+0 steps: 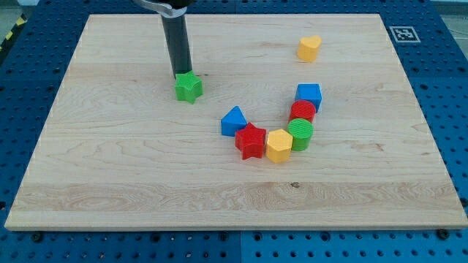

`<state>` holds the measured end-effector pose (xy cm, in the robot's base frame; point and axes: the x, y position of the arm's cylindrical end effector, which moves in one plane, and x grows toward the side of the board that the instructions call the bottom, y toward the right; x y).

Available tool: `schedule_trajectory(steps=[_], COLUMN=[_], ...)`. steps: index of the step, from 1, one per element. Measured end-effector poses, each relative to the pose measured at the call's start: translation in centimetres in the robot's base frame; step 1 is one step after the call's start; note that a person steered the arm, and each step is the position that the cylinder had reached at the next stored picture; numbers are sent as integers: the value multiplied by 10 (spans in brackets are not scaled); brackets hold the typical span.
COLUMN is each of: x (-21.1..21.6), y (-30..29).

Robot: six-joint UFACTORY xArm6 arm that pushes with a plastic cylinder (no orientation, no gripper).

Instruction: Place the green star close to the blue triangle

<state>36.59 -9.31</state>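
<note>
The green star (pixel 189 88) lies on the wooden board (pixel 110 161), left of centre toward the view's top. My tip (pixel 181 74) stands just above the star's top-left edge, touching it or nearly so. The blue triangle (pixel 233 121) lies to the star's lower right, about a block's width away from it. The triangle sits at the left end of a curved row of blocks.
Next to the triangle the row runs right and upward: a red star (pixel 251 141), a yellow hexagon (pixel 278 145), a green cylinder (pixel 300 134), a red cylinder (pixel 302 112), a blue cube (pixel 308 96). A yellow heart (pixel 309 48) lies alone toward the top right.
</note>
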Motion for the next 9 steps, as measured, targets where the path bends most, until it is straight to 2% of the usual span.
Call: schedule_trajectory(steps=[2, 6, 7, 8, 9], x=[7, 17, 6, 5, 13], y=[-11, 7, -21, -61, -77])
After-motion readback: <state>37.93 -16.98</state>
